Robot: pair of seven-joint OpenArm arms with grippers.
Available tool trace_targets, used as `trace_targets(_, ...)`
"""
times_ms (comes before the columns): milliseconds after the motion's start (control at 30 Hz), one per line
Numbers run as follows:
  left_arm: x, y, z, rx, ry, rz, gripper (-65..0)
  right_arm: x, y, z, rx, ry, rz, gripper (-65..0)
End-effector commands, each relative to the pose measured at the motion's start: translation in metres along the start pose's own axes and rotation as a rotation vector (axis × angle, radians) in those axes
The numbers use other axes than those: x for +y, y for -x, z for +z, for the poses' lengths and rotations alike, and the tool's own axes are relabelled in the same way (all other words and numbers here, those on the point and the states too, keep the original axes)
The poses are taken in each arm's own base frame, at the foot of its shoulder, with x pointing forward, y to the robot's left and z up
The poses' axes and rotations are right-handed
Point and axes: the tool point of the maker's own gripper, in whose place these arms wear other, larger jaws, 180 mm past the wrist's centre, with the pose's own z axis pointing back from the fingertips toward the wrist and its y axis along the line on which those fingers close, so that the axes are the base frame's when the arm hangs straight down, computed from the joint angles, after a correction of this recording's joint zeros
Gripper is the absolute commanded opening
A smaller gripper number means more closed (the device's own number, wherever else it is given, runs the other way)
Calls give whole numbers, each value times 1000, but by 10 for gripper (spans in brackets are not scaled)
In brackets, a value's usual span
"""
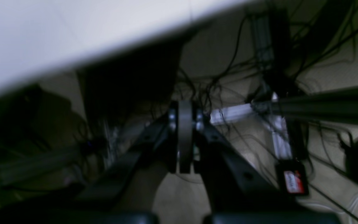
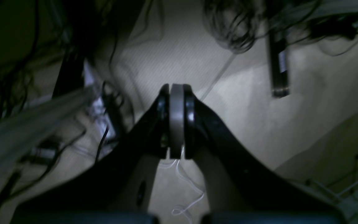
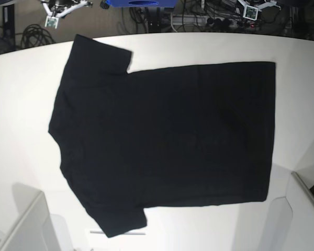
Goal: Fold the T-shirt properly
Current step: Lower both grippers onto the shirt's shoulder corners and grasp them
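The T-shirt [image 3: 167, 136] lies flat, print hidden, on the white table [image 3: 21, 94]; off the table, left gripper [image 1: 185, 137] and right gripper [image 2: 176, 121] blurred, jaws pressed together, empty

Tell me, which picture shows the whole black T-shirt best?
The base view. There the T-shirt lies spread flat on the white table, with both sleeves in sight. The left wrist view shows only a blurred table edge and cables; the right wrist view shows floor and cables. Neither shows the shirt clearly.
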Motion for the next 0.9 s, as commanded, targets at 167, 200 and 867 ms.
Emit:
trace_targets(167, 33, -53, 19, -143, -84, 28, -650, -18, -70, 21, -178, 48, -9, -650)
trace_targets(200, 43, -60, 20, -163, -103, 65, -650, -16, -85, 24, -218, 45, -13, -650)
trace_targets(867, 153, -92, 22, -367, -214, 385, -461, 25, -177, 31, -387, -380, -527, -288)
